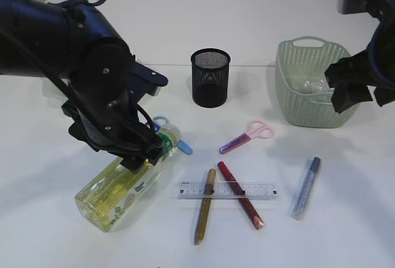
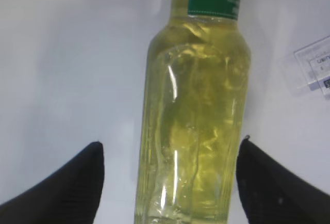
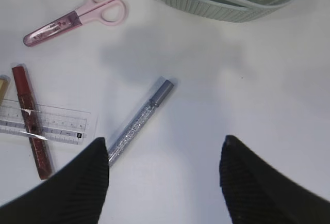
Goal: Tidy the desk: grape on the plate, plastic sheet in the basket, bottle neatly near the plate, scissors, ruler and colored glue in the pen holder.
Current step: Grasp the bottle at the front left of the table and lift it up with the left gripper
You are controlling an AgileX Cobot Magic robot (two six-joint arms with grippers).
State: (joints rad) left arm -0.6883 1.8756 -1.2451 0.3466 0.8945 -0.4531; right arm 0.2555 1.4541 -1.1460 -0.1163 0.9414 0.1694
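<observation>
The black mesh pen holder (image 1: 210, 76) stands upright near the middle of the white bench (image 1: 345, 218) and serves as the landmark. In front of it and to its left, the bottle (image 1: 122, 189) of yellow liquid lies on its side, with the left gripper (image 2: 167, 182) over it. In the left wrist view the jaws are spread wide, one finger on each side of the bottle; whether the fingers touch it I cannot tell.

In front of the pen holder and slightly right lie the pink scissors (image 1: 248, 136). Farther forward the clear ruler (image 1: 227, 190) lies flat, with the gold glue pen (image 1: 205, 205) and the red glue pen (image 1: 241, 194) crossing it. The silver glue pen (image 1: 307, 186) lies apart to their right.

To the right of the pen holder stands the green basket (image 1: 290, 86), with something clear inside. The right gripper (image 3: 164, 177) hangs above the bench near the basket, jaws wide apart and holding nothing.
</observation>
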